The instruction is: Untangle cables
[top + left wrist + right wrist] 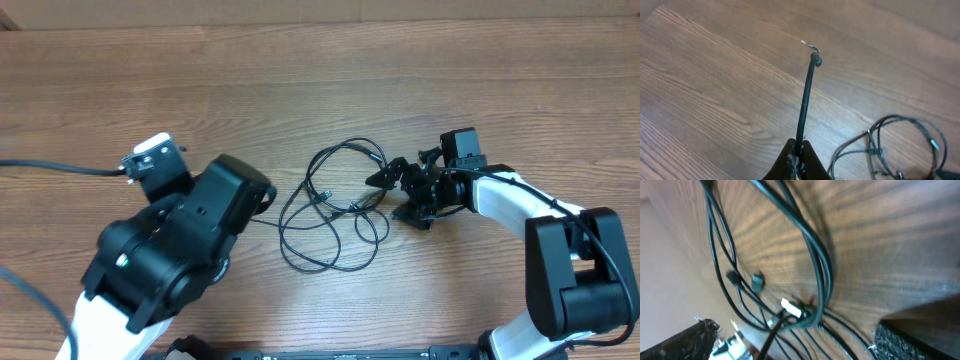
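Brown wood-grain table (300,80) is filling every view, and the cables (352,208), a few thin black cords, are lying at its middle as one loose knot of overlapping loops. Left of that knot, the left gripper (797,161) is pinching one cord's free end (805,100), its fingers pressed together on it. In the left wrist view that stiff end is sticking out past the fingertips and finishing in a small bare wire tip (811,46). At the right edge of the knot, the right gripper (395,196) is hanging with its fingers spread wide, holding nothing. Its wrist view is showing several strands and small plugs (757,280) crossing between the two fingers, close beneath them.

Judging from this, the work is sitting at the pulling-apart step: one end is secured, and the other claw is open and backing away from the knot. The next move is probably calling for the right fingers to lift away from the knot, still open and empty. Once both are holding a cord, the two arms would be drawing away from the knot in opposite directions, gently, so that the loops are sliding free rather than tightening.
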